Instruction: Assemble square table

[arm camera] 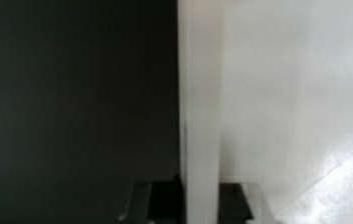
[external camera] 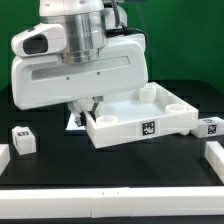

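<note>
The square table slab [external camera: 140, 115] is a large white plate with raised rims, round corner holes and a tag on its front wall. It lies right of centre in the exterior view. My gripper [external camera: 88, 108] sits at its left corner, its fingers in view below the hand. In the wrist view the slab's wall [arm camera: 199, 100] runs straight between the dark fingers [arm camera: 155, 203], and the gripper [arm camera: 196, 203] is shut on it. One tagged white leg [external camera: 20, 139] stands at the exterior view's left. Another leg [external camera: 209, 127] stands at the right, by the slab's corner.
Plain white blocks lie at the front left [external camera: 4, 154] and front right [external camera: 214, 157] of the black table. A bit of the marker board [external camera: 74, 121] shows behind the slab's left corner. The arm's white body [external camera: 80, 65] hides the back left.
</note>
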Motion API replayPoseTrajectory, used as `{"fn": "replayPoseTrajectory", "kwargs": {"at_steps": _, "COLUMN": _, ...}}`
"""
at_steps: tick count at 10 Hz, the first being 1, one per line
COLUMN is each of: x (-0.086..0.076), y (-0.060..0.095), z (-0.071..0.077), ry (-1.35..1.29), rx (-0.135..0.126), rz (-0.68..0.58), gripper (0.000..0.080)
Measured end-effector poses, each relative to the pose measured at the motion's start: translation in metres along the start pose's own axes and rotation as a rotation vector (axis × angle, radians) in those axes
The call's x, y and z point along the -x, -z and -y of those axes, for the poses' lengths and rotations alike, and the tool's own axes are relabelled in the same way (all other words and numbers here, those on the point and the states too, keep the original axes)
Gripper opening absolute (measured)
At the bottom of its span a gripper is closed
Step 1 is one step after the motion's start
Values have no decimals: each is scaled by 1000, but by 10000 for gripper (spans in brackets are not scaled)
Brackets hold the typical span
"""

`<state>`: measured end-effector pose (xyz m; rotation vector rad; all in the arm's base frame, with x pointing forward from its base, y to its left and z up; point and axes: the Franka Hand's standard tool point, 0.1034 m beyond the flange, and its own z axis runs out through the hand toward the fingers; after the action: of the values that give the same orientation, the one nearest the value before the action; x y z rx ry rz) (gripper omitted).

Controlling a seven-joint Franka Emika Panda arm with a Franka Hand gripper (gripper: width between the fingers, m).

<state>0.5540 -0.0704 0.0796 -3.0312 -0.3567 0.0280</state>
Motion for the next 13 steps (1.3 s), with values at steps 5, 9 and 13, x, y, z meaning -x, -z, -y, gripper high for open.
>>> {"fn": "replayPoseTrajectory", "kwargs": {"at_steps": 5, "x": -26, "y": -59, "z": 30, "ry": -162, "rx": -16, "rz": 3, "gripper": 55}}
{"fn": "replayPoseTrajectory", "kwargs": {"at_steps": 9, "x": -26, "y": -65, "z": 30, "ry": -150, "rx": -2, "rz": -8, "gripper": 55}}
{"fn": "replayPoseTrajectory", "kwargs": {"at_steps": 13, "x": -33, "y": -70, "z": 36, "ry": -318, "rx": 14, "rz": -4, "gripper": 55}}
